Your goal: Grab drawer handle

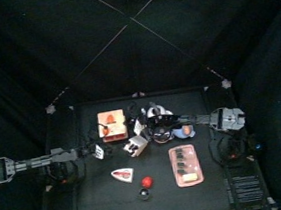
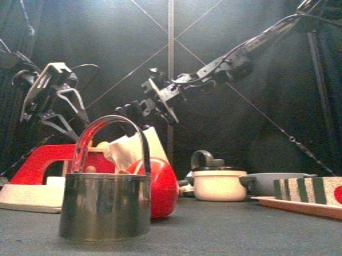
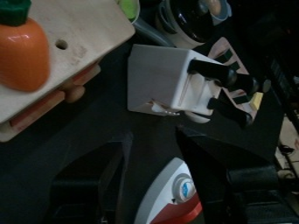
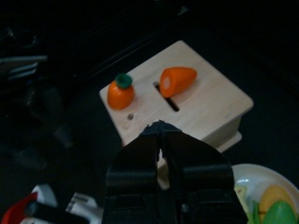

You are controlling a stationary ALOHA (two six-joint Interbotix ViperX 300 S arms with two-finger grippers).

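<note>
The wooden drawer box (image 1: pixel 111 125) stands at the table's back left, with two orange carrots (image 4: pixel 177 80) set in its top (image 4: pixel 198 105). Its handle shows in the left wrist view. My right arm reaches in from the right, and my right gripper (image 4: pixel 163 133) hangs over the box's near corner, its jaws pressed together with nothing seen between them. It also shows in the front view (image 2: pixel 151 102). My left gripper (image 1: pixel 111 147) hangs above the table near the box with its jaws spread and empty. The left wrist view shows the box (image 3: pixel 59 44) from the side.
A white knife block (image 3: pixel 176 83) stands beside the box. A bowl (image 1: pixel 163 129) and a pink tray (image 1: pixel 185 163) lie to the right, and a red fruit (image 1: pixel 146 182) lies in front. A metal cup (image 2: pixel 107 205) stands near the front edge, and a white pot (image 2: pixel 221 184) stands farther back.
</note>
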